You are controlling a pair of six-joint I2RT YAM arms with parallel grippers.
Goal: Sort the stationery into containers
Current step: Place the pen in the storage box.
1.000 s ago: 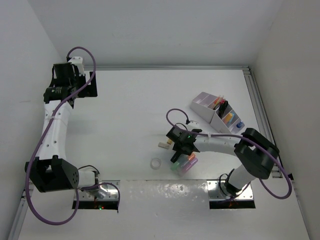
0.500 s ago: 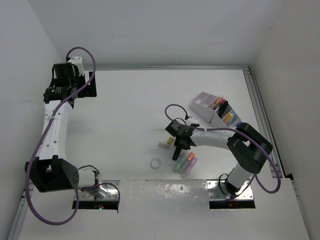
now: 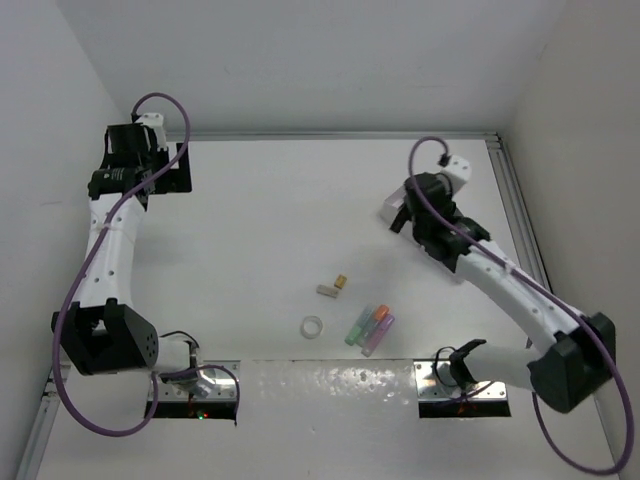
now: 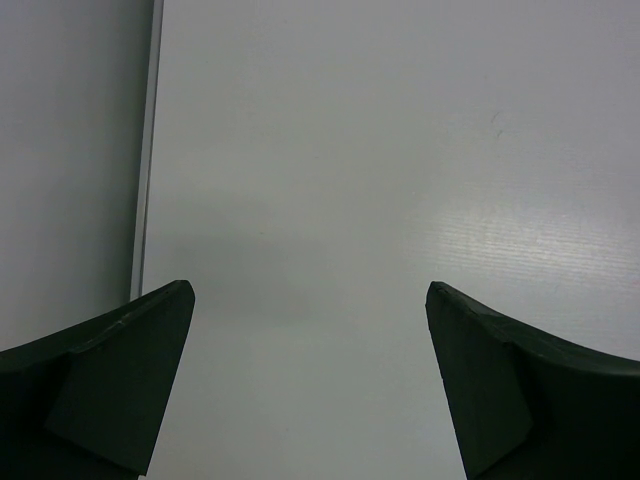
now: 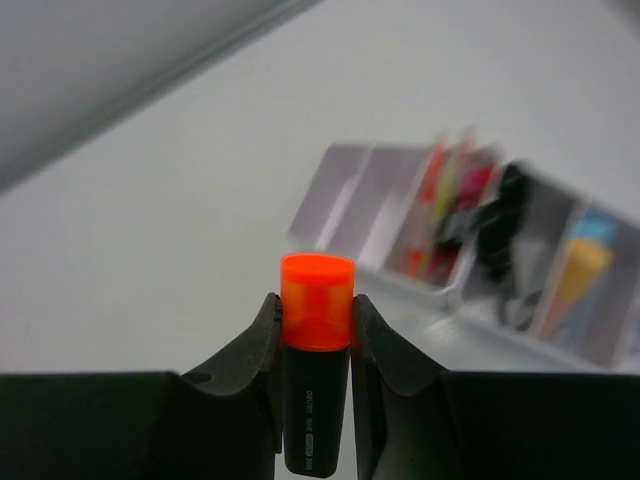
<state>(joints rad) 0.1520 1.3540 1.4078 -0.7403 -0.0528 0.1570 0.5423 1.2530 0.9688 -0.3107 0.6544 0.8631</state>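
Observation:
My right gripper [image 5: 316, 305] is shut on a stubby black highlighter [image 5: 316, 410] with an orange cap, held upright between its fingers. In the top view this gripper [image 3: 403, 218] hangs at the back right, over the back-left end of the pale lilac organizer [image 3: 392, 205], which the arm mostly hides. The right wrist view shows the organizer [image 5: 350, 190] just ahead, with blurred pens and dark items in its compartments. Three pastel highlighters [image 3: 369, 326], two small beige erasers [image 3: 332, 286] and a clear tape ring [image 3: 313, 326] lie on the table's near middle. My left gripper [image 4: 308, 290] is open over bare table at the far left [image 3: 130, 152].
A metal rail [image 3: 520, 220] runs along the table's right edge and another along the back. White walls close in on three sides. The left arm's purple cable [image 3: 160, 105] loops above its wrist.
The right arm has left the highlighters in the near middle and swung up to the back right by the organizer, carrying the orange-capped highlighter. The left arm has not moved.

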